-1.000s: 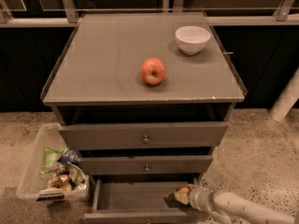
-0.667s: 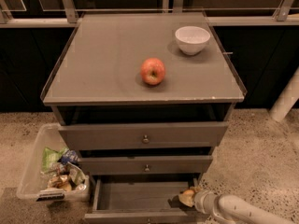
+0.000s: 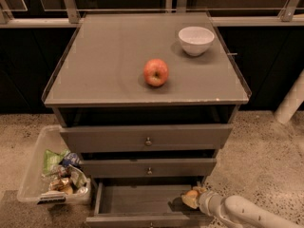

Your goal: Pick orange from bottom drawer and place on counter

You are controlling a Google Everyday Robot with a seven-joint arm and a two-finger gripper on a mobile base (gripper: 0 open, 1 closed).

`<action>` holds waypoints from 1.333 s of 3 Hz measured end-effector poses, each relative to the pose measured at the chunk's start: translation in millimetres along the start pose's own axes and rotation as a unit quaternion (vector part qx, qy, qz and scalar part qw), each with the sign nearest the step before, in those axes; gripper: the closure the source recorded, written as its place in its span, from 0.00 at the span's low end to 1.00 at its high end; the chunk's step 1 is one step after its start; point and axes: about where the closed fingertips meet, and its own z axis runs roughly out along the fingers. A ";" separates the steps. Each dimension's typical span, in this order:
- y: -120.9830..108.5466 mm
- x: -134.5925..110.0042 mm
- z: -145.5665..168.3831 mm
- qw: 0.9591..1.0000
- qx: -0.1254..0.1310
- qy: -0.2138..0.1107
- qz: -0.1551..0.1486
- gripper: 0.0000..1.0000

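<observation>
The bottom drawer [image 3: 137, 201] is pulled open under two shut drawers. My gripper [image 3: 194, 197] reaches into its right end from the lower right, on a white arm [image 3: 242, 213]. A small round orange-tan shape, the orange [image 3: 189, 198], sits right at the gripper's tip, partly hidden by it. It is lifted off the drawer floor. The grey counter [image 3: 104, 61] is above.
A red-and-yellow apple [image 3: 156, 72] sits mid-counter and a white bowl [image 3: 195, 40] stands at its back right. A clear bin of packets [image 3: 52, 177] is on the floor left of the cabinet. A white post [image 3: 290, 101] stands at the right.
The gripper and arm have shifted slightly to the right inside the bottom drawer, with the orange shape staying at the tip. Nothing on the counter has moved.
</observation>
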 end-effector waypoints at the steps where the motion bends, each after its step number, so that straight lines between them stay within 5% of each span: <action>1: 23.9 -40.6 -49.9 0.998 -0.013 -0.037 -0.050 1.00; 2: 47.3 -86.7 -117.2 0.991 0.003 -0.077 -0.107 1.00; 3: 48.1 -88.9 -116.9 0.991 0.003 -0.077 -0.110 1.00; 4: 56.7 -119.4 -126.0 0.983 0.006 -0.088 -0.161 1.00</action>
